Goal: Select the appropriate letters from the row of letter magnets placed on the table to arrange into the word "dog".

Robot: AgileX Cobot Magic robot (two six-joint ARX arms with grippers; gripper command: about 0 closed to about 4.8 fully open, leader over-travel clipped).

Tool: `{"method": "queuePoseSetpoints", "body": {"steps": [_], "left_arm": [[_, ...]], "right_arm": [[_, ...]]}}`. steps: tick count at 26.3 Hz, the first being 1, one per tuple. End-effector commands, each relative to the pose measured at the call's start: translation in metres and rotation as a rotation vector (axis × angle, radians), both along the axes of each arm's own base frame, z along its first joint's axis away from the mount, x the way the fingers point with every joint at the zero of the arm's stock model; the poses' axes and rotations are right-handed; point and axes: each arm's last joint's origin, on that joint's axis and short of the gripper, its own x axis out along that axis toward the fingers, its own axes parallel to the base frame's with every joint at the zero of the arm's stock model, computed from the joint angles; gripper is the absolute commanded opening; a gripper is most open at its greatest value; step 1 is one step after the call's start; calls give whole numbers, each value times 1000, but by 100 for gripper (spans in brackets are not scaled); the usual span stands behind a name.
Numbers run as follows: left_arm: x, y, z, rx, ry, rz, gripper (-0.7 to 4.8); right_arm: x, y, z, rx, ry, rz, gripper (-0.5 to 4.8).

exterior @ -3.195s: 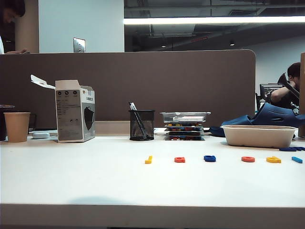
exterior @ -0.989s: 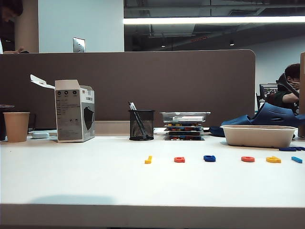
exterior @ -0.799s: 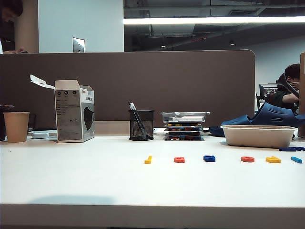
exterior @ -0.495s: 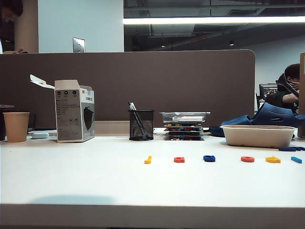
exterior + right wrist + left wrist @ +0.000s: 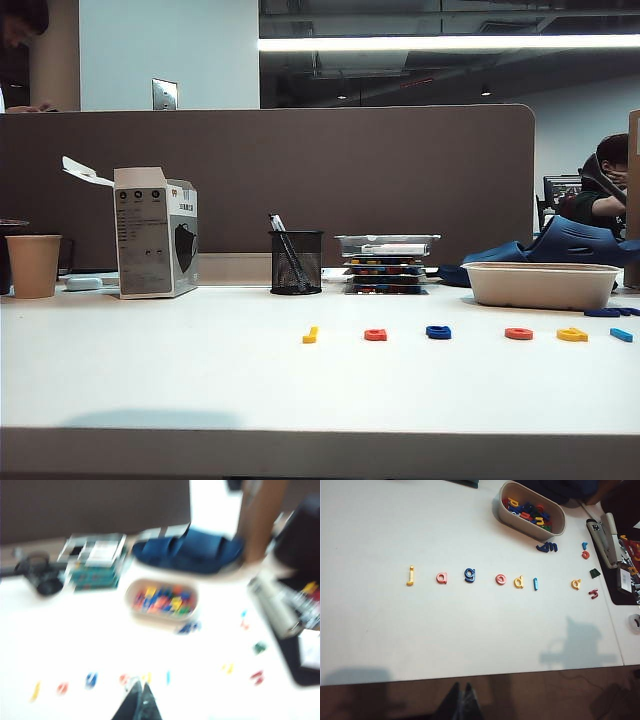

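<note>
Both grippers, left gripper (image 5: 461, 700) and right gripper (image 5: 140, 700), were well tilted with fingers together, well apart from the row of letter magnets (image 5: 472, 578) beside the tub (image 5: 532, 511).

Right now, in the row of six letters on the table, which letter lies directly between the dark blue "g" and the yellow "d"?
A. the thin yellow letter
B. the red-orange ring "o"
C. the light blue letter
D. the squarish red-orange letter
B: in the left wrist view the red-orange ring "o" lies between the dark blue "g" and the yellow "d".
</note>
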Motion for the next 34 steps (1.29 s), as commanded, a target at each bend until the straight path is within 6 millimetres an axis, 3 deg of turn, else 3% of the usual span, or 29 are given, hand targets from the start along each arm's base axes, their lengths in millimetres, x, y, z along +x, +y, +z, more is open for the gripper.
{"method": "queuePoseSetpoints", "body": {"steps": [1,3,7,13,14,15,22,26,29,34], "left_arm": [[0,1,1,-4,-9,4,-5],[0,1,1,-4,-9,5,-5],[0,1,1,-4,-9,4,-5],[0,1,1,-4,-9,4,-5],[0,1,1,-4,-9,4,-5],[0,1,1,-4,-9,4,-5],[0,1,1,-4,-9,4,-5],[0,1,1,-4,-9,4,-5],[0,1,1,-4,-9,5,-5],[0,1,1,-4,-9,4,-5]], "right_arm": [[35,4,0,39,211,30,-8],[78,6,-9,32,391,26,1],[116,11,-25,84,510,99,57],[166,20,-59,156,630,185,68],[173,22,-65,156,652,187,79],[186,25,-78,148,700,184,130],[219,34,-116,62,813,134,166],[232,41,-134,20,857,122,277],[245,52,-153,-6,877,127,284],[251,61,-164,8,809,123,284]]}}
